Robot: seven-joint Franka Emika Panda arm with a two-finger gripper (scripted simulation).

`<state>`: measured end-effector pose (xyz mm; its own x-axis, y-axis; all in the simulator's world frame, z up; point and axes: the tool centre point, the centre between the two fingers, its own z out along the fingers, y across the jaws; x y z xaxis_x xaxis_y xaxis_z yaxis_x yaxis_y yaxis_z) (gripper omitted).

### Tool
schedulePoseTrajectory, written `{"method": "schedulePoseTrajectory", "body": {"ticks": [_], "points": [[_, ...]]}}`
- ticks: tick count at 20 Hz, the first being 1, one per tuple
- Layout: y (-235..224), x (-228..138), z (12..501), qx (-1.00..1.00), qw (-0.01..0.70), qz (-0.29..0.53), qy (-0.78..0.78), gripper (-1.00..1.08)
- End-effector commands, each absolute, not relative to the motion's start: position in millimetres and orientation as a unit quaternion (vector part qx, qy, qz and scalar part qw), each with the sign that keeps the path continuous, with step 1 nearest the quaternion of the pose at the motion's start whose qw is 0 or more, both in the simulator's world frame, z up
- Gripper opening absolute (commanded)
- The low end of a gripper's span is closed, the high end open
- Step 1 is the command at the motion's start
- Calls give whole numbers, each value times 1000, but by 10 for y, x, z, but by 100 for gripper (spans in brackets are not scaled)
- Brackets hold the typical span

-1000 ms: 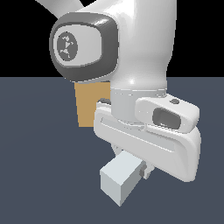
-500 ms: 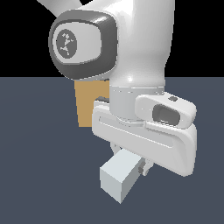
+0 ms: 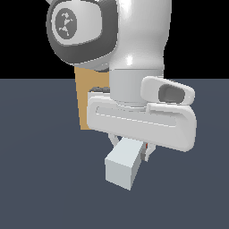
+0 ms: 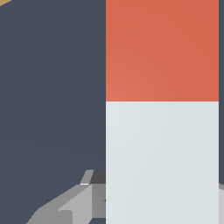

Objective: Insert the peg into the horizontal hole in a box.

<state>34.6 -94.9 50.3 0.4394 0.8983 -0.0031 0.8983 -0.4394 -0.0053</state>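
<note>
My gripper (image 3: 130, 145) is shut on the peg (image 3: 123, 166), whose pale grey-white end sticks out below the white hand, towards the camera. In the wrist view the peg (image 4: 162, 162) fills the picture between the fingers (image 4: 72, 202), and its red-orange end (image 4: 162, 48) points away from the hand. The tan box (image 3: 89, 96) stands behind the arm in the exterior view, mostly covered by it. A tan corner of the box shows at the edge of the wrist view (image 4: 3, 1). The hole is hidden.
The dark blue-grey floor (image 3: 40, 179) spreads all around. The white arm with its round grey joint (image 3: 76, 27) blocks most of the exterior view.
The hand has risen with the peg in its grip and shifted slightly towards the exterior view's left. The box has not moved.
</note>
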Motion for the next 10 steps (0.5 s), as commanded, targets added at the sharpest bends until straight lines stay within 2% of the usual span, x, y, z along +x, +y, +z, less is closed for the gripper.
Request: {"method": "schedulePoseTrajectory", "body": {"ticks": [1, 10], "points": [[-903, 343, 623, -827, -1, 0, -563, -100], [-767, 242, 908, -750, -1, 0, -661, -100]]}}
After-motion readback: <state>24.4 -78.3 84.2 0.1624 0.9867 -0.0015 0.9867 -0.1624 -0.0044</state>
